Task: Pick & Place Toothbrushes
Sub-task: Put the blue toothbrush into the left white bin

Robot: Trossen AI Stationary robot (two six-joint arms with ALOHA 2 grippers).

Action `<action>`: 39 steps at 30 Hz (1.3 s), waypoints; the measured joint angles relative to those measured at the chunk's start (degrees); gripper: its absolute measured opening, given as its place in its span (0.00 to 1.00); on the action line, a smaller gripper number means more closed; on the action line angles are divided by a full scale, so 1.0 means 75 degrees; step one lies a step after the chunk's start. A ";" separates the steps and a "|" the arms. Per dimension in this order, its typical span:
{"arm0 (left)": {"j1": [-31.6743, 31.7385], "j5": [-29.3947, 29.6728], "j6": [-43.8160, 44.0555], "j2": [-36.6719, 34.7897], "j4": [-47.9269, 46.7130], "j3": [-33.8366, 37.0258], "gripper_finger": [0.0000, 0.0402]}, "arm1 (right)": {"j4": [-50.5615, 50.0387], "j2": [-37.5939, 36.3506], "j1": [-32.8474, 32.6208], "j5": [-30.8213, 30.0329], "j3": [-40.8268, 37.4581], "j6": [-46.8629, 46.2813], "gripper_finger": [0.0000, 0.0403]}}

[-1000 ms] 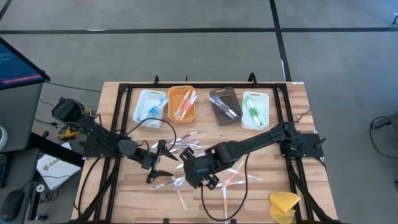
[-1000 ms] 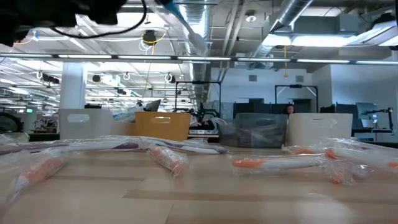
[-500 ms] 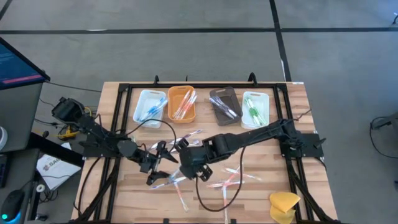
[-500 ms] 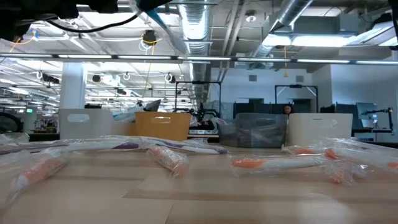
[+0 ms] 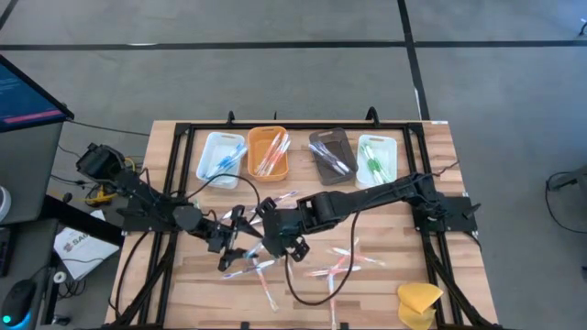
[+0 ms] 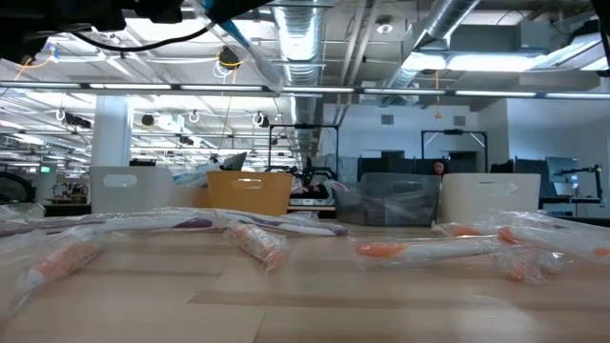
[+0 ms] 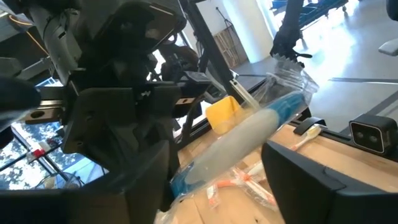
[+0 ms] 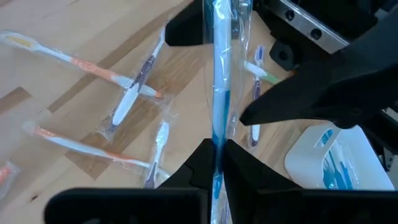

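A blue toothbrush [image 8: 215,74] in a clear wrapper is held above the table's middle by my right gripper [image 8: 216,163], which is shut on it [image 5: 278,246]. Its free end reaches between the fingers of my left gripper [image 7: 230,168], which stands open and level just left of it [image 5: 244,240]. One finger is on either side of the blue toothbrush [image 7: 249,134]. Several wrapped toothbrushes [image 5: 337,266] lie flat on the wooden table. Others lie in the trays at the far edge. My right gripper pinches the blue toothbrush's wrapped handle [image 8: 216,134] between its two fingers, near one end. It comes from the table's right, slanting down. The brush sticks out forward past the fingertips, clear of the table. My left gripper: I cannot tell whether its fingers touch the brush.
Along the far edge stand a white tray [image 5: 218,158], an orange tray [image 5: 268,165], a dark tray [image 5: 331,158] and another white tray [image 5: 376,163]. A yellow sponge-like lump [image 5: 419,301] lies at the near right corner. Black frame rails border the table.
My right gripper has carried the blue toothbrush toward the table's left and a little toward the far edge, up to my left gripper. The brush's free end now lies between the left fingers. It has stayed clear of the table.
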State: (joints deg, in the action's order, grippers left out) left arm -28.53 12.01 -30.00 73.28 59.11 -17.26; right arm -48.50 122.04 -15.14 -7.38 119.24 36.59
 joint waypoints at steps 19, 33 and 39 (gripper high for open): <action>-0.0004 0.0694 0.0952 -0.0006 -0.0101 -0.0125 0.05 | 0.0116 0.0089 0.0041 -0.0009 -0.0003 -0.1089 0.14; -0.0006 0.1245 0.1370 -0.0440 -0.0974 -0.0122 0.05 | -0.2462 -0.0660 0.0007 -0.0502 0.0000 -0.4200 0.16; 0.0009 0.1821 0.1923 -0.1655 -0.2957 -0.0393 0.05 | -0.4162 -0.1348 -0.0422 -0.0507 0.0000 -0.6258 0.16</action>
State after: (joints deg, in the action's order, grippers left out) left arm -28.47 25.67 -15.57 60.86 36.93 -20.20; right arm -79.72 111.93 -18.30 -11.18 119.24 -10.35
